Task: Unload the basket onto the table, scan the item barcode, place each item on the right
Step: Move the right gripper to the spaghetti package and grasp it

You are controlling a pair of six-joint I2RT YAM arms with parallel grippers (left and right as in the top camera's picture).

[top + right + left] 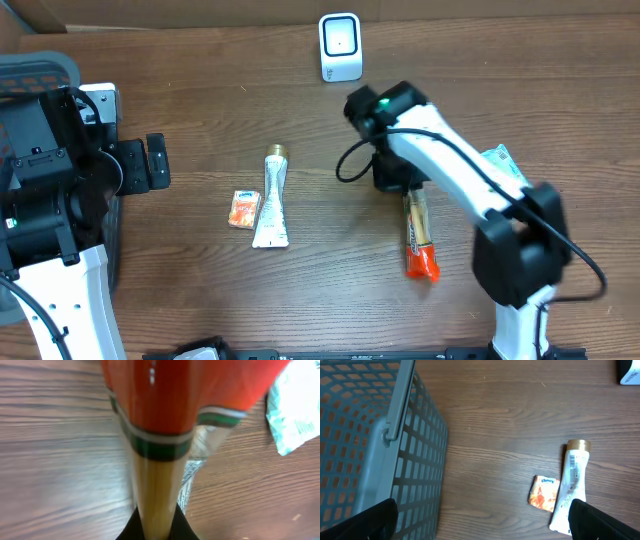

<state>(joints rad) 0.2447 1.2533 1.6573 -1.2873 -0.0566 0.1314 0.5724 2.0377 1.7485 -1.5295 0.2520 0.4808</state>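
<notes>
Orange Kleenex packet (pixel 543 493) beside white tube (pixel 572 487)

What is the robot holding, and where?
The right gripper pinches the long stick packet at its tan end. The left gripper holds nothing.

The wooden table (pixel 200 290) held a white scanner (pixel 340 47) (near the far edge), a white tube (pixel 272 200), an orange packet (pixel 243 209) just beside it, and a red-tipped stick pack (pixel 420 235).
</notes>
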